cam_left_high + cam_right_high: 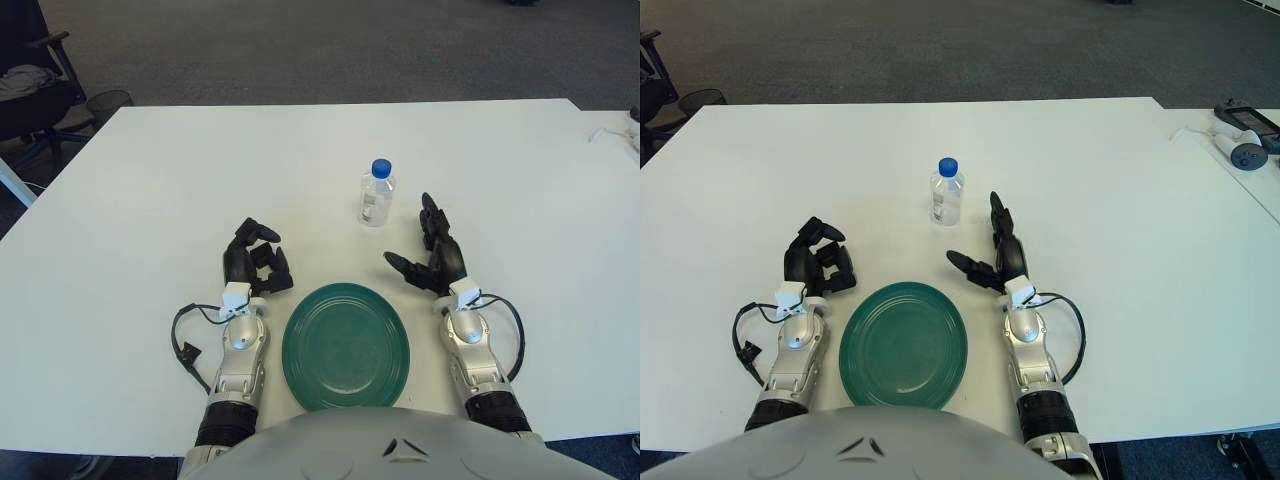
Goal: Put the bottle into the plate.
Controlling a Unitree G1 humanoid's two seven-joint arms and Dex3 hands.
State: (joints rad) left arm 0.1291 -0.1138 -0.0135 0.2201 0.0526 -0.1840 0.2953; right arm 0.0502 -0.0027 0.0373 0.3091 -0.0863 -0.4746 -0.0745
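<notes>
White table (150, 180) bearing a green plate (346, 346); the capped water bottle (377, 194) stands upright beyond it. Right hand (432, 258), fingers spread, short of the bottle; left hand (255, 262) curled empty beside the plate. Risk: a glancing finger topples the light, narrow bottle.

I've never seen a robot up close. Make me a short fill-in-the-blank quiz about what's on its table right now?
1. The clear plastic bottle has a ____ cap.
2. The round green plate lies between the robot's two ____.
3. The bottle stands ____ on the white table, outside the plate.
4. The right hand, fingers spread, holds ____; the left hand shows left of the plate.

Missing words: blue; hands; upright; nothing
</notes>
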